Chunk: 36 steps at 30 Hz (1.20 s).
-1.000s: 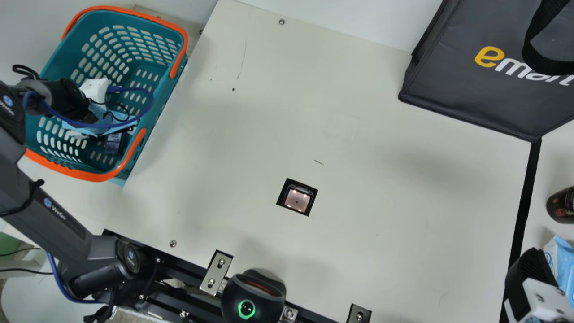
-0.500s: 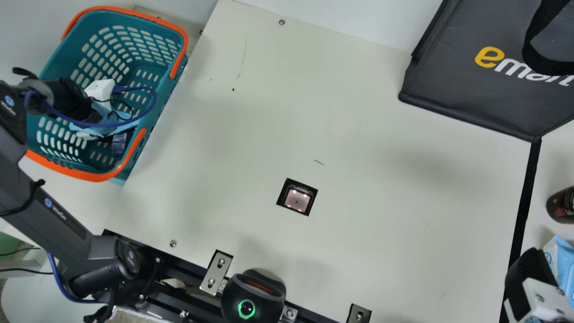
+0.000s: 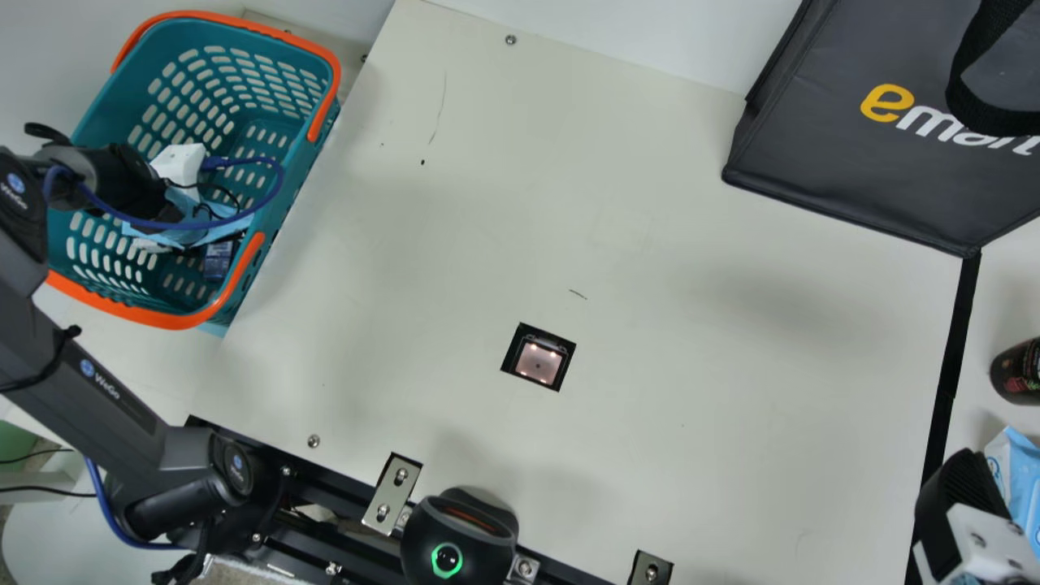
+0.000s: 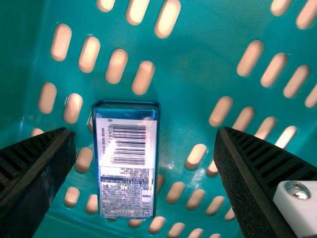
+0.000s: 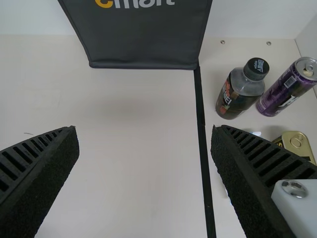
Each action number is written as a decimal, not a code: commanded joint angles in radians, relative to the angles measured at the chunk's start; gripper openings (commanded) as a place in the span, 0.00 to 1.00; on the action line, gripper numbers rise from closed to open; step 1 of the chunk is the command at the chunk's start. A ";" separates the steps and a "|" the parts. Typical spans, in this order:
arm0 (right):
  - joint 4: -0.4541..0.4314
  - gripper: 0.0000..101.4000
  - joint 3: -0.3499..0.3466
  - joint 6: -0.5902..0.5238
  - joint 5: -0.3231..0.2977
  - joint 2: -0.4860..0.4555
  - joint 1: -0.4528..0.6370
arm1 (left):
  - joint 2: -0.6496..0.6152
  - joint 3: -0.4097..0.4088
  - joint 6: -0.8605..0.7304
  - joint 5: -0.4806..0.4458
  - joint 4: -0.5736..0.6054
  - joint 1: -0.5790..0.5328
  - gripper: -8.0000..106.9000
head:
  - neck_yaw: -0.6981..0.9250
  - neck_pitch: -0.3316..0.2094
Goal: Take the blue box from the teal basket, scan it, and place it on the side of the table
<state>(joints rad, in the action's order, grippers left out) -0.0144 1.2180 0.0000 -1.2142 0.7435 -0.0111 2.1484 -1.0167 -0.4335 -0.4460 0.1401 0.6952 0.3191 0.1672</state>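
Observation:
My left gripper [image 3: 191, 223] is down inside the teal basket [image 3: 280, 215] at the main view's left. In the left wrist view the blue box [image 4: 127, 161] lies barcode up on the perforated basket floor. The fingers of my left gripper [image 4: 144, 153] stand wide apart, one on each side of the box, with nothing held. In the main view the box [image 3: 218, 258] shows just beside that gripper. At the lower right edge is my right gripper [image 3: 963, 487]; in the right wrist view my right gripper [image 5: 143, 153] is open over the table, holding nothing.
A scanner window [image 3: 539, 361] is set into the table [image 3: 650, 244]. A dark bag [image 3: 861, 171] stands at the upper right. Past the black strip are a bottle [image 5: 241, 88], a purple can [image 5: 288, 87], a tin [image 5: 297, 144] and a blue-white packet [image 3: 1020, 479].
My left gripper has shifted slightly rightward within the basket, and the blue box has moved slightly to the right too. The right arm has kept still.

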 commanded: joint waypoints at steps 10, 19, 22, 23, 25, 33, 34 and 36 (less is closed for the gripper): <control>0.000 0.94 0.000 0.000 0.000 0.000 0.000 | 0.011 0.002 0.013 0.015 -0.016 -0.006 0.68 | 0.002 -0.029; 0.000 0.94 0.000 0.000 0.000 0.000 0.000 | 0.019 -0.002 0.019 0.025 -0.018 -0.010 0.16 | 0.002 -0.029; 0.000 0.94 0.000 0.000 0.000 0.000 0.000 | 0.023 -0.005 0.022 0.027 -0.021 -0.009 0.00 | 0.002 -0.029; 0.000 0.94 0.000 0.000 0.000 0.000 0.000 | 0.024 -0.006 0.024 0.028 -0.022 -0.009 0.00 | 0.002 -0.029; 0.000 0.94 0.000 0.000 0.000 0.000 0.000 | 0.026 -0.008 0.025 0.029 -0.023 -0.008 0.00 | 0.002 -0.029; 0.000 0.94 0.000 0.000 0.000 0.000 0.000 | 0.025 -0.015 0.019 0.029 -0.015 -0.004 0.00 | 0.002 -0.029; 0.000 0.94 0.000 0.000 0.000 0.000 0.000 | 0.022 -0.017 0.016 0.026 -0.011 -0.003 0.00 | 0.002 -0.029; 0.000 0.94 0.000 0.000 0.000 0.000 0.000 | 0.016 -0.018 0.008 0.020 -0.001 -0.003 0.00 | 0.002 -0.029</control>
<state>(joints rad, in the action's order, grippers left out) -0.0144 1.2180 0.0000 -1.2142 0.7435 -0.0111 2.1678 -1.0329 -0.4214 -0.4206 0.1342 0.6925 0.3191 0.1672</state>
